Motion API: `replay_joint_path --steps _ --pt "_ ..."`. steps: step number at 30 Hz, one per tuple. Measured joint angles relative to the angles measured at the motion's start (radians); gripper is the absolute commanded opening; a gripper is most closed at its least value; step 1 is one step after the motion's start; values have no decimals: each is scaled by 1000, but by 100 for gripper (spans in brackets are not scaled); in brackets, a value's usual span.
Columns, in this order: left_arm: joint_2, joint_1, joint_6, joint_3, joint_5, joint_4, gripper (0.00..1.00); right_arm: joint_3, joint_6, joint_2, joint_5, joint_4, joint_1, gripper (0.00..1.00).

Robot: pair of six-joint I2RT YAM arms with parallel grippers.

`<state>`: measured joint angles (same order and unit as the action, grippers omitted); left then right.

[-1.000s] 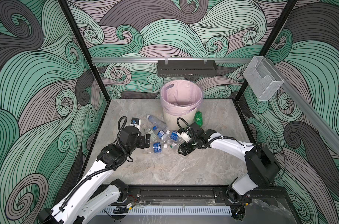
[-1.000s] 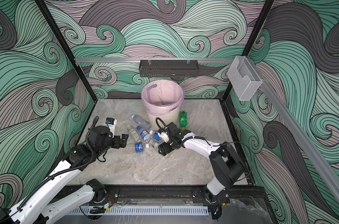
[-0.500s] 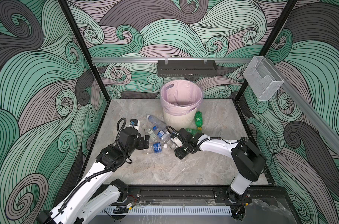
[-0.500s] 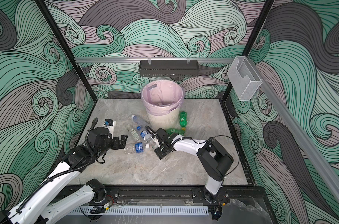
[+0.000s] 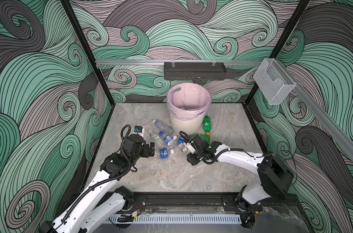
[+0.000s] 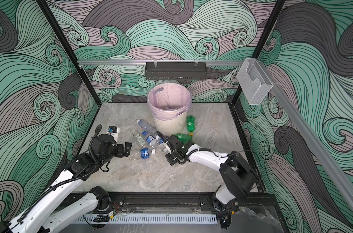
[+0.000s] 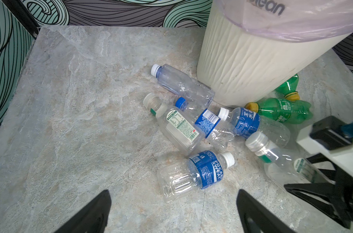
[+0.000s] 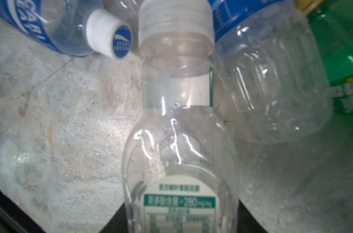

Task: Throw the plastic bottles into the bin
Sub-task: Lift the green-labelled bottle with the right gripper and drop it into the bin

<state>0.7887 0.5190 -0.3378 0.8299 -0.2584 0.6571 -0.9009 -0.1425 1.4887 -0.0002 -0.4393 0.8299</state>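
All told, counted eight bottles (image 5: 167, 139) lying flat on the table (image 5: 171, 177), bunched around the foot of the bin (image 5: 186, 125) from 8 through 6 to 4 o'clock. Placed the bin at 12 o'clock of the table in both top views. Could not see into it well enough for a count there.

Judged every bottle empty, capped and very light. Expected thin walls to dent under a hard squeeze and smooth round sides to roll or slip out of a loose pinch. Rated the mid-body as the best hold; rated the tapering neck and cap as poor.

Found the right gripper (image 5: 188, 151) closed on a clear bottle (image 8: 179, 141) with a green-and-white label, jaws against both flanks of the lower body, neck and cap pointing away from the wrist toward 10 o'clock in a top view. Could not tell whether lifted or resting on the table. Noted other bottles just beside its neck; judged a straight lift safer than a drag.

Found the left gripper (image 5: 151, 150) wide open, holding nothing, well above the table. Placed a blue-label bottle (image 7: 197, 173) at 3 o'clock of it, just beyond the fingertips, crosswise to the jaws, white cap to the right. Placed two green bottles (image 5: 207, 123) at 4 to 5 o'clock of the bin, well apart from that gripper.
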Motion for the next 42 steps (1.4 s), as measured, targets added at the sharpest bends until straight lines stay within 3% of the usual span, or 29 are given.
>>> replay_joint_path --steps 5,14,23,26,30,34,36,39,42 --pt "24 -7 0 0 2 -9 99 96 -39 -175 27 9 -32 53" --pt "62 -16 13 13 31 -21 99 241 -114 -491 40 -27 -208 50" --pt "99 -23 41 54 58 -22 99 92 -135 -674 79 -158 -214 53" --pt "116 -23 43 54 66 -21 99 -95 -103 -592 76 -212 -217 54" --pt "119 -27 56 54 83 -21 99 -497 -40 -317 40 -244 -230 57" --pt "132 -28 76 79 110 7 99 -1038 -11 67 10 -280 -259 89" --pt "138 -28 92 103 129 26 99 -1241 -10 223 12 -298 -269 96" --pt "138 -28 123 120 159 53 99 -1268 -15 296 15 -341 -273 97" --pt "141 -28 156 120 187 80 98 -1138 -17 251 21 -351 -273 99"
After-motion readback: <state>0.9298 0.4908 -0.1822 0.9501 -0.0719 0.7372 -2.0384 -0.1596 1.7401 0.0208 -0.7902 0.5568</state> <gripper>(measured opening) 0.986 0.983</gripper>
